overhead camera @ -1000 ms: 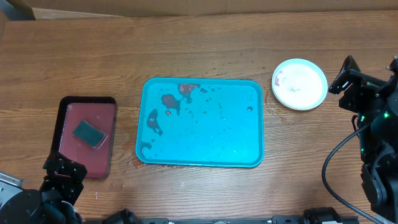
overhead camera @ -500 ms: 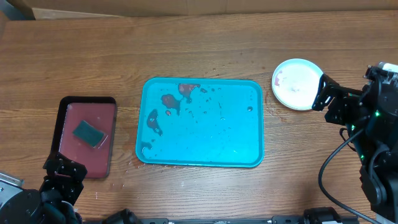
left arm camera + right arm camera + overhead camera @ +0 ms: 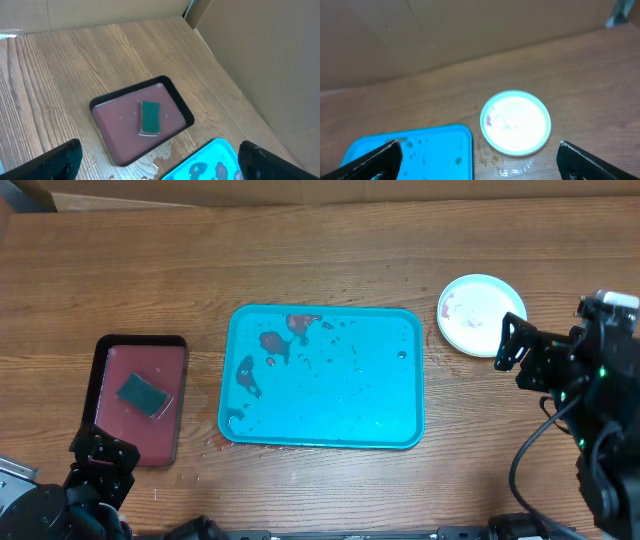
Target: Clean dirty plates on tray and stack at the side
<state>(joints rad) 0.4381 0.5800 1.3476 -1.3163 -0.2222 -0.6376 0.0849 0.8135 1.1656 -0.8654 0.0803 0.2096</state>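
Resting on the desk [image 3: 300, 250]: white plate [image 3: 482, 315], toward the right edge, near the tray but off it.
Tray [image 3: 330, 405]: turquoise, mid-desk, reddish smears [image 3: 275, 342] toward its far-left corner.
Right gripper [image 3: 480, 157]: jaws wide apart, empty, close to the plate.
Left gripper [image 3: 160, 156]: jaws wide apart, empty, at the near-left corner.

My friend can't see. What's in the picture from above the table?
A big blue tray with reddish smears and no plates on it lies mid-table. To its right, a white plate sits on the table, the right gripper by its edge; at left, a small dark red tray holds a green sponge.
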